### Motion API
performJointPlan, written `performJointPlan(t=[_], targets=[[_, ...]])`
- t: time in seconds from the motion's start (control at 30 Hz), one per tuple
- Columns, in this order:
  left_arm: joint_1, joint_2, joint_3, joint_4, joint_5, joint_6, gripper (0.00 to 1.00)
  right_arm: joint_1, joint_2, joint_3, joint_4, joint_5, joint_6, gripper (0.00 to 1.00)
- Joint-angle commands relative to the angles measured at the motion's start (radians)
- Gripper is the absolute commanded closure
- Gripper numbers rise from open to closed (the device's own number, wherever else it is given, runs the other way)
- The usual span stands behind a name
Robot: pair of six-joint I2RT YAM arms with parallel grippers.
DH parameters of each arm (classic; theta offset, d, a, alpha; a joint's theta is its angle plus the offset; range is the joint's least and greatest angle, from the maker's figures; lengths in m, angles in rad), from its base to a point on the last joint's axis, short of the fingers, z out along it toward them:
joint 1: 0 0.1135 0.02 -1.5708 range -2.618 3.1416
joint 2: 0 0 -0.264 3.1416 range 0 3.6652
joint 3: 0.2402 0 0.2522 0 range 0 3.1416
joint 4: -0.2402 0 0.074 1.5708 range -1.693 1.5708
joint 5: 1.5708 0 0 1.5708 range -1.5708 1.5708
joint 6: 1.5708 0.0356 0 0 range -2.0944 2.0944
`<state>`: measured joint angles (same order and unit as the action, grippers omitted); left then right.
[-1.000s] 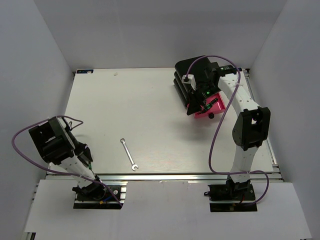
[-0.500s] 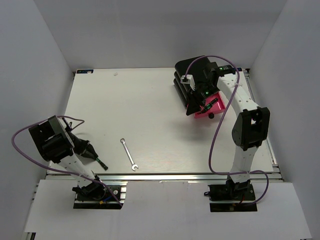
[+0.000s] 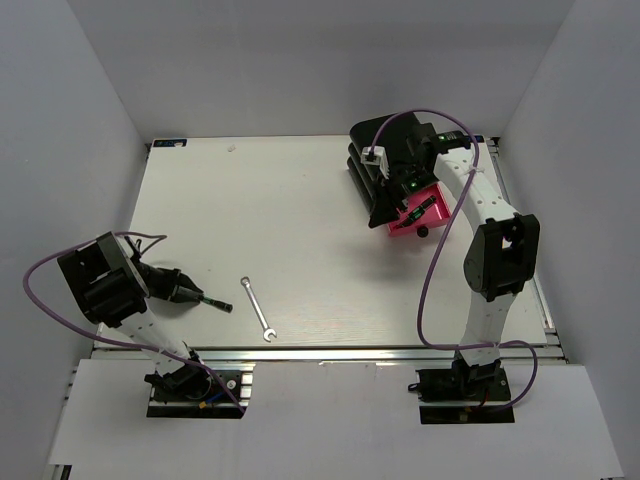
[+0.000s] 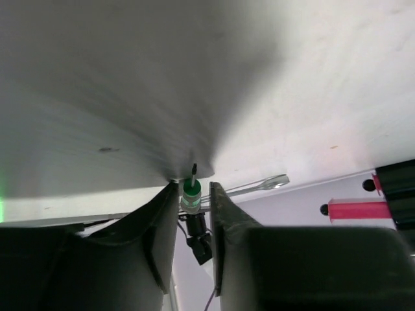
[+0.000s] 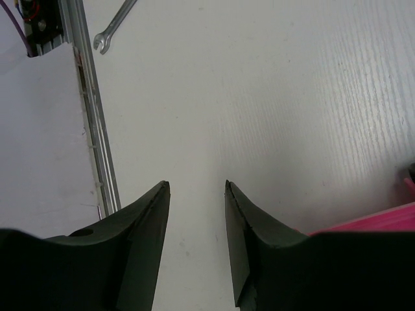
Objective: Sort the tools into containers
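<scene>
My left gripper [image 3: 190,294] is shut on a dark screwdriver [image 3: 212,302], held close to the table at the front left with its shaft pointing right. In the left wrist view its green-banded end [image 4: 190,193] sits between the jaws. A silver wrench [image 3: 257,309] lies just right of it, near the front edge. The black drawer stack [image 3: 365,150] stands at the back right, with a pink drawer [image 3: 408,226] pulled out and a green-and-black tool [image 3: 418,206] inside. Beside that drawer, at its left edge, my right gripper [image 3: 383,218] hangs open and empty.
An aluminium rail [image 3: 330,352] runs along the table's front edge. Grey walls close in the left, back and right sides. Purple cables loop off both arms; the right one [image 3: 430,270] hangs over the table beside the drawers.
My left gripper has swung away from the front edge and turned right, carrying the screwdriver closer to the wrench. The right arm has barely moved.
</scene>
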<state>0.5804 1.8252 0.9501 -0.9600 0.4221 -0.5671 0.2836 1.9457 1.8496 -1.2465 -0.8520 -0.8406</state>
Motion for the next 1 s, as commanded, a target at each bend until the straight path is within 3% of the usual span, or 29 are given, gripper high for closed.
performJointPlan(t=[0.0,0.13,0.33,0.6,0.73,0.87,0.97], targets=[[-0.001,-0.007,-0.001,0.161,-0.049,-0.027,0.58,0.003,-0.019,0.007,0.025,-0.071,-0.012,0.54],[-0.004,-0.049,-0.01,0.173,-0.028,-0.051,0.49,0.003,-0.021,0.013,0.024,-0.097,-0.023,0.54],[-0.06,-0.09,-0.019,0.145,-0.072,-0.074,0.47,0.005,-0.028,-0.004,0.007,-0.117,-0.067,0.54],[-0.293,-0.103,-0.005,0.119,-0.225,-0.217,0.47,0.002,-0.068,-0.055,-0.039,-0.143,-0.167,0.54],[-0.355,-0.083,-0.03,0.099,-0.278,-0.252,0.48,-0.001,-0.105,-0.081,-0.048,-0.166,-0.193,0.54],[-0.39,-0.09,-0.074,0.128,-0.304,-0.264,0.58,-0.014,-0.135,-0.121,-0.034,-0.19,-0.198,0.54],[-0.418,-0.083,-0.074,0.133,-0.321,-0.257,0.87,-0.017,-0.168,-0.156,-0.015,-0.202,-0.198,0.54]])
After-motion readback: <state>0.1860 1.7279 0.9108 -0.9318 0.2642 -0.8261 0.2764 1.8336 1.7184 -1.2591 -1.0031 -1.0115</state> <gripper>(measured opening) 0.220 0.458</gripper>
